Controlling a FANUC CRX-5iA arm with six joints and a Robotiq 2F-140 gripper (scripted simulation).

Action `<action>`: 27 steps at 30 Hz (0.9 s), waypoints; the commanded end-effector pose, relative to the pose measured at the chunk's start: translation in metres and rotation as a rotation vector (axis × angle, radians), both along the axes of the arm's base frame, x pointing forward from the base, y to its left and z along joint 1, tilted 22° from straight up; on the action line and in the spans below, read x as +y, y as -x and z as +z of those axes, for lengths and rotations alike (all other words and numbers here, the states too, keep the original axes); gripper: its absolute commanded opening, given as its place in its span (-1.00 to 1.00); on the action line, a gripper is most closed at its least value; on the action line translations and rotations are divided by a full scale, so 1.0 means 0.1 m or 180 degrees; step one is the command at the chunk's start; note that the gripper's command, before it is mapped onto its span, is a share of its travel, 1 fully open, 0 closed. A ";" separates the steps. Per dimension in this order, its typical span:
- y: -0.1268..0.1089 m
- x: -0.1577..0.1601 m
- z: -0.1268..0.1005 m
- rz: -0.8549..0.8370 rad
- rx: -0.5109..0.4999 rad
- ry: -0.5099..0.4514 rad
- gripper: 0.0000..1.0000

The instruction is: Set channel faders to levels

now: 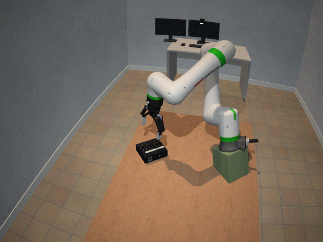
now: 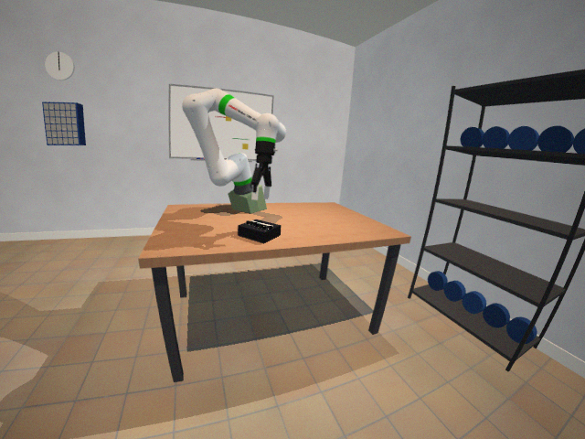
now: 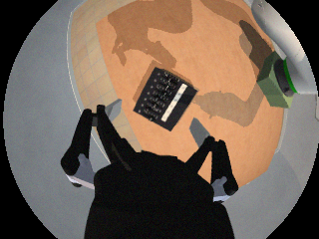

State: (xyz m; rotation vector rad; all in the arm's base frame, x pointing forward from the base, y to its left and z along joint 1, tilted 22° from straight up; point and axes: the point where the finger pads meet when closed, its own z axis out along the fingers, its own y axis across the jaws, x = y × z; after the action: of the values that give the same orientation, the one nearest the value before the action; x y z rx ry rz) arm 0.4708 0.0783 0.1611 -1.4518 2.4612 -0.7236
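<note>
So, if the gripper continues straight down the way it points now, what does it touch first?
Most likely the lighting desk. The open, empty gripper points down from above the desk's far fader end, and the wrist view shows the desk between the fingers. Depth is unclear; one fingertip may land on the table just beside it.

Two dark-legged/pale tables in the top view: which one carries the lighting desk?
The orange-topped table, where the arm's green pedestal also stands. It holds the desk; the pale table at the wall holds monitors.

Matt black lighting desk (image 1: 151, 152) on a smooth wooden table (image 2: 330, 227).
</note>
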 end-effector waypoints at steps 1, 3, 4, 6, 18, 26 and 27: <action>0.00 0.00 0.01 0.0745 0.0436 0.0210 1.00; 0.00 0.00 0.01 0.0940 0.0533 0.0275 1.00; 0.00 0.00 0.01 0.1041 0.0585 0.0307 1.00; -0.01 0.00 0.01 0.1239 0.0696 0.0367 1.00; -0.13 -0.11 0.00 0.0737 0.0673 0.0183 1.00; -0.38 -0.34 -0.01 -0.0266 0.0290 -0.0167 1.00; -0.41 -0.38 -0.01 -0.0387 0.0244 -0.0216 1.00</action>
State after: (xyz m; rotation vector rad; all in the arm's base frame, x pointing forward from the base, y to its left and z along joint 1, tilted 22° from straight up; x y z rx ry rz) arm 0.4940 0.0555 0.1606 -1.6686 2.4950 -0.6029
